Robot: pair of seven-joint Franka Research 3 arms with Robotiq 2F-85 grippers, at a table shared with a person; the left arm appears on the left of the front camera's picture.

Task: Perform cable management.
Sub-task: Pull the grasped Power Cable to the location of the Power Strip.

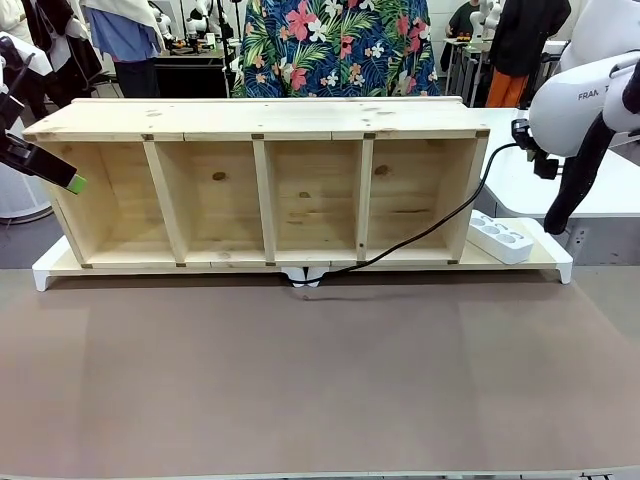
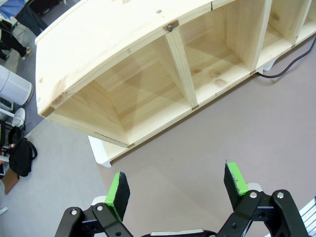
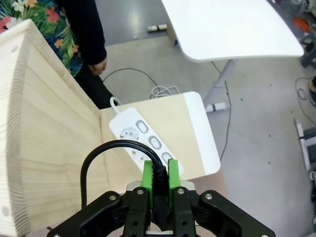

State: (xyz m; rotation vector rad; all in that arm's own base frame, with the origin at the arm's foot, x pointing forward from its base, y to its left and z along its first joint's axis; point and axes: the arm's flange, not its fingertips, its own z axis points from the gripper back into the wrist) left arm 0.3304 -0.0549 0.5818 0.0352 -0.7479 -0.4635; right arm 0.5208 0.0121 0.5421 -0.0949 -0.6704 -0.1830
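The long thin black cable (image 3: 118,142) is pinched in the closed right gripper (image 3: 160,174), above a white plastic power strip (image 3: 140,129). The left gripper (image 2: 175,185) stands wide open, empty

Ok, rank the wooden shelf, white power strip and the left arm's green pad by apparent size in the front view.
1. wooden shelf, by far the largest.
2. white power strip.
3. green pad, smallest, even if it sits nearer the camera.

White arm (image 1: 583,100), black right tool (image 3: 160,170), green pads (image 3: 146,177).
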